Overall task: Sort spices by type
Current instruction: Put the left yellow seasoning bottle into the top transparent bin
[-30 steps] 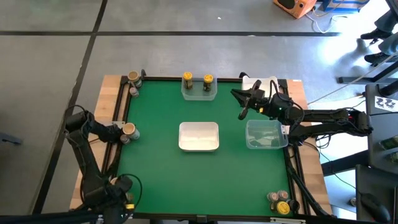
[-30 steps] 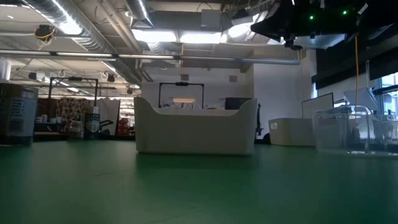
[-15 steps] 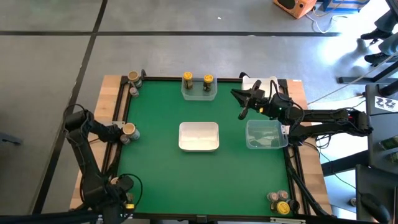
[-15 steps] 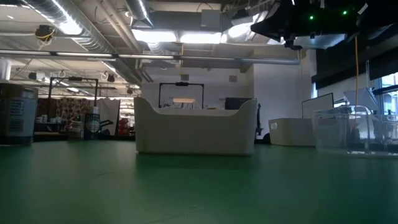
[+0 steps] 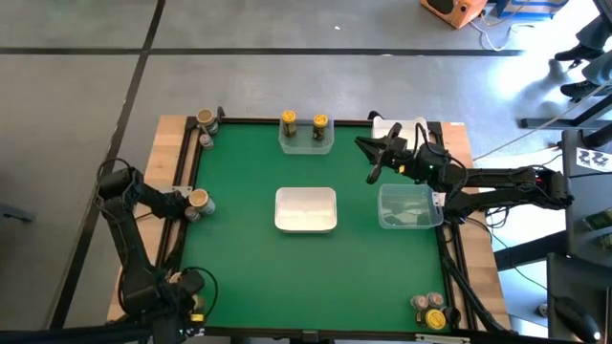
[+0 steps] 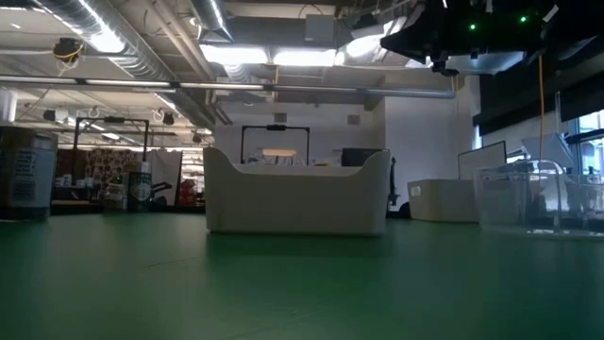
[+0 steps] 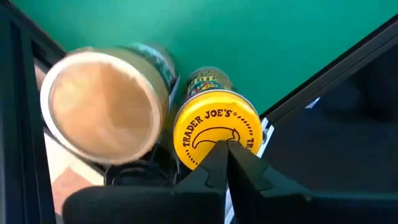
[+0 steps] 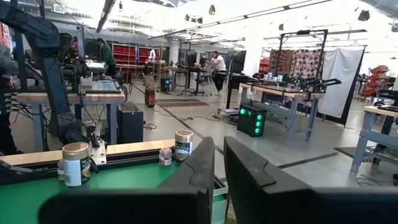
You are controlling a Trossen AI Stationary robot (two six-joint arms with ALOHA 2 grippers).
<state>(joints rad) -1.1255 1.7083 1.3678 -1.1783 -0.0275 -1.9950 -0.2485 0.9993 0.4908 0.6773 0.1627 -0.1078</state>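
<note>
The left claw (image 5: pixel 184 201) sits at the counter's (image 5: pixel 239 258) left edge, fingers together over round jars; a smooth tan-capped jar (image 7: pixel 102 106) touches a shiny yellow-capped jar (image 7: pixel 214 127); the right claw (image 5: pixel 368 151) hangs near the far right corner, fingers almost together, holding nothing.

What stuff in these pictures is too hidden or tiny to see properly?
- Jars at the near right corner: too small in the high view to count or read.
- Tan-capped jar: blurred in the left wrist view; label unreadable.
- Yellow-capped jar: the left gripper covers its cap's lower part.
- Clear tub: contents unclear from above; partly under the right arm.
- White tub: low view shows only its wall, not inside.
</note>
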